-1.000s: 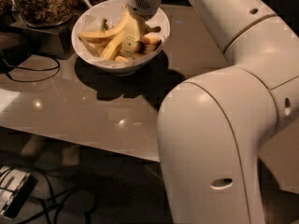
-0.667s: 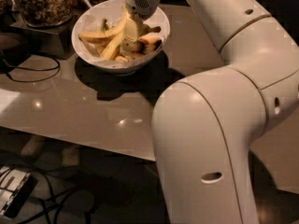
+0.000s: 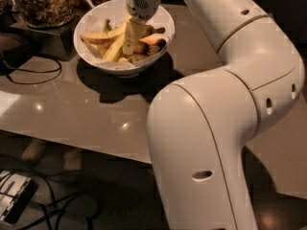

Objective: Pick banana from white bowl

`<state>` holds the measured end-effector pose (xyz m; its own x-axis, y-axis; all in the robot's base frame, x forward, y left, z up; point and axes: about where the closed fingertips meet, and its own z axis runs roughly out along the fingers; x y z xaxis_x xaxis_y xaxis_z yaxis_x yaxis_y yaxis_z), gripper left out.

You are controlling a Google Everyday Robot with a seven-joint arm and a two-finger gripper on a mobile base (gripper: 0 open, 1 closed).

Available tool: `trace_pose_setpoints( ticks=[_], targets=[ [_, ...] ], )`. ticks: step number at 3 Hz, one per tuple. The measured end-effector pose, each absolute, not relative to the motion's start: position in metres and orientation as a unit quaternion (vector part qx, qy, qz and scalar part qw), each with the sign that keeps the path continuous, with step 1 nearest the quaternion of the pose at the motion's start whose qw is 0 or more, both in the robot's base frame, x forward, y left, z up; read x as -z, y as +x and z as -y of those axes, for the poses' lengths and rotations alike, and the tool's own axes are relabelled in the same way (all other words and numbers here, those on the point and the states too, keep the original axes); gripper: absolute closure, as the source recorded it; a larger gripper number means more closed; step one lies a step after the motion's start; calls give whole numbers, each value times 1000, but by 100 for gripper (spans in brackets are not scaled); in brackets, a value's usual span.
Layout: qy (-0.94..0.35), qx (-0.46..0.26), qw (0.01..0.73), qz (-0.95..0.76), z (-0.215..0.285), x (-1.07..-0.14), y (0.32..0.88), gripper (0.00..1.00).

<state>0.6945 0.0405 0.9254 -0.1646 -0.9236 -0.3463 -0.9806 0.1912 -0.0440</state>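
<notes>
The white bowl (image 3: 82,46) stands at the back left of the table and holds several bananas. The long bright yellow banana (image 3: 98,36) lies across the bowl's left half, its right end under the gripper. Shorter orange-tinged bananas (image 3: 152,40) lie on the bowl's right side. My gripper (image 3: 129,43) reaches down from above into the middle of the bowl, among the bananas and touching or just above them. The gripper's body hides part of the fruit.
A glass jar of brown granola (image 3: 43,4) stands left of the bowl on a dark stand. A black cable (image 3: 33,75) loops on the beige table (image 3: 72,109). My large white arm (image 3: 216,128) fills the right side. The table's front edge runs across the lower left, with floor and cables below.
My arm's elbow has shifted a little to the left. The gripper stays in the bowl, slightly lower among the bananas. The bowl has not moved.
</notes>
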Motion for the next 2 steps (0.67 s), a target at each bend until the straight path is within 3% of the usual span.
trace_pose_setpoints(
  ticks=[2],
  targets=[
    [-627, -85, 144, -761, -44, -922, 696, 86]
  ],
)
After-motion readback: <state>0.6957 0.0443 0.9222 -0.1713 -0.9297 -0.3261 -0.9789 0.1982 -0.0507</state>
